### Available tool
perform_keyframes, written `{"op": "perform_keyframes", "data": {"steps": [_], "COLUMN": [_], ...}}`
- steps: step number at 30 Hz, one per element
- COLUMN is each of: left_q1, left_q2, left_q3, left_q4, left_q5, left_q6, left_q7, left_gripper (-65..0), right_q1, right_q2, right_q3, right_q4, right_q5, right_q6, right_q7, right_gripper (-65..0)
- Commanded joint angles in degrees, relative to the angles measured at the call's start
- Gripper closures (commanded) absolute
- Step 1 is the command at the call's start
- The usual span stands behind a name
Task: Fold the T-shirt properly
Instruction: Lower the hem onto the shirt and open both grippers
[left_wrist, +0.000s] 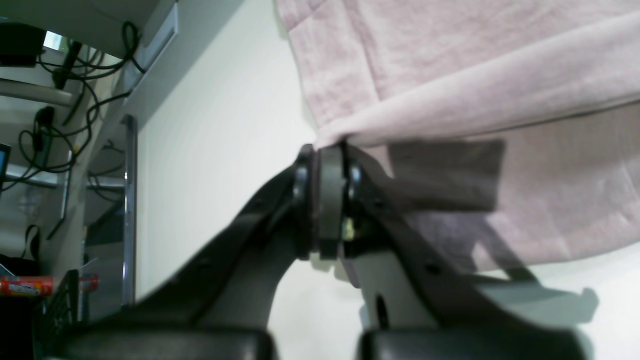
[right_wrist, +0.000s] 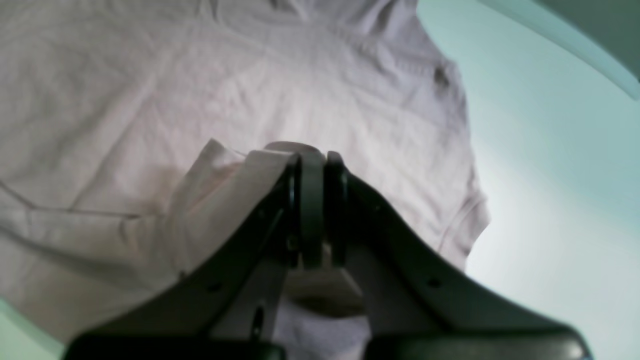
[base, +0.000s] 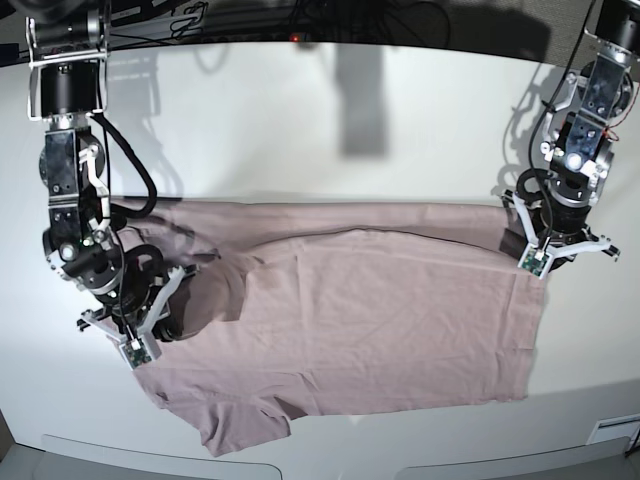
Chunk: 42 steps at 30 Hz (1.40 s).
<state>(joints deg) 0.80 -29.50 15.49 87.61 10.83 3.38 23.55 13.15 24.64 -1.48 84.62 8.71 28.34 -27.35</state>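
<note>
1. Base view: the T-shirt (base: 360, 320) lies spread across the white table (base: 300, 130), filling the middle from about 9 o'clock to 3 o'clock. A long band of cloth along its 12 o'clock edge lies flat on the table behind the lifted edge, and one short sleeve points toward 7 o'clock.

2. Step in hand, as judged: a lengthwise fold, with both arms gripping opposite ends of the garment. Neither end has yet been carried across to the 6 o'clock edge.

3. Right gripper (base: 135, 345), at 9 o'clock in the base view: jaws together, clamped on a bunched piece of cloth at the neck and shoulder end. In the right wrist view the gripper (right_wrist: 312, 155) shows a folded flap of fabric pinched between its pads, with the shirt body stretching away toward 12 o'clock.

4. Left gripper (base: 535, 262), at 3 o'clock in the base view: jaws together, clamped on the hem-end corner. In the left wrist view the gripper (left_wrist: 327, 150) shows a taut doubled edge of cloth running from its tips toward 2 o'clock, lifted above the layer beneath.

5. Next move, as judged: the left gripper should open and release the cloth first, then the right.

6. Risk: the thin fabric may slip or wrinkle as it is let go.
</note>
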Motion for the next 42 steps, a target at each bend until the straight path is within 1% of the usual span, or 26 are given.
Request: {"op": "perform_keyframes", "data": {"steps": [1, 6, 11, 16, 20, 24, 36, 38, 41, 42], "left_q1": [-1.0, -1.0, -1.2, -4.7, -7.6, -8.6, -8.6, -8.6, -8.7, -8.8], "left_q2": [-0.7, -0.7, -0.6, 1.2, 2.5, 2.8, 2.8, 2.8, 2.9, 2.9], "left_q3": [-0.5, -0.5, -0.5, -0.4, -0.4, -0.4, -0.5, -0.4, -0.4, -0.5], "left_q4": [0.8, 0.8, -0.2, -8.1, -12.0, -12.4, -12.4, -12.9, -14.1, -14.7], "left_q5": [0.6, 0.7, 0.6, 0.6, 0.4, -2.6, -1.5, -0.3, -0.4, -0.4], "left_q6": [0.8, 0.8, 0.8, 0.8, 0.5, -0.7, -0.6, -0.6, -0.6, -0.6], "left_q7": [-1.1, -1.4, -2.5, -3.2, -4.6, -5.2, -5.7, -8.2, -11.4, -12.1], "left_gripper": [0.0, 0.0, 0.0, 0.0, 0.0, 0.0, 0.0, 0.0, 0.0, -2.8], "right_q1": [1.8, 2.1, 2.1, 2.6, 3.2, 3.7, 4.0, 4.0, 4.0, 4.0], "right_q2": [0.7, 0.7, 0.6, -0.1, -0.4, -0.4, -0.4, -0.4, -0.4, -0.4], "right_q3": [0.3, 0.3, 0.3, 0.3, 0.3, 0.3, 0.3, 0.3, 0.3, 0.3], "right_q4": [0.9, -1.2, -7.8, -11.9, -12.4, -12.5, -13.6, -13.6, -13.6, -13.6], "right_q5": [0.3, -0.3, -1.1, -1.2, -1.2, -1.2, -1.2, -1.2, -1.2, -1.2], "right_q6": [-0.2, -0.2, -0.2, -0.2, -0.2, -0.2, -0.2, -0.2, -0.2, -0.2], "right_q7": [1.4, 1.7, 5.6, 6.6, 7.0, 6.9, 8.9, 8.7, 8.0, 7.8], "right_gripper": [0.0, 0.0, 0.0, 0.0, 0.0, 0.0, 0.0, 0.0, 0.0, 0.0]}}
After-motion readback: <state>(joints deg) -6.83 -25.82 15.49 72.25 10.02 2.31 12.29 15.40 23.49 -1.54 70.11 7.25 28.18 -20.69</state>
